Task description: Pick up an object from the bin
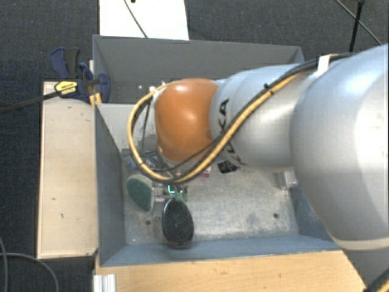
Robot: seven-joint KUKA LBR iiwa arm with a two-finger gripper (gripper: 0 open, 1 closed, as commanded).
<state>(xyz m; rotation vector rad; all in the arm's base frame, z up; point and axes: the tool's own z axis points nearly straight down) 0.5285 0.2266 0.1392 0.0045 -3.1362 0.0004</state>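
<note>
Looking down into the grey metal bin [112, 163], you see your arm [285, 126] reaching in from the right and lying across most of it. Its orange wrist cover [185, 119] is over the bin's left half, and a yellowish cable [137, 132] loops around that cover.

The end effector [163, 174] sits low beneath the cover, toward the bin's front left corner. The cover hides most of it, so you cannot tell whether it is apart, together or clamped on anything.

Two things on the bin floor lie nearest to it. A dark oval thing [177, 222] with a fine mesh-like face lies just in front of the end effector, close to the front wall. A flat oval thing [140, 193] in dull green lies just to the left, tilted, near the left wall. You cannot tell whether the two touch.

A small bright green spot [172, 191] shows right under the wrist, above the dark oval. A small pink bit [205, 173] peeks out at the arm's lower edge.
</note>
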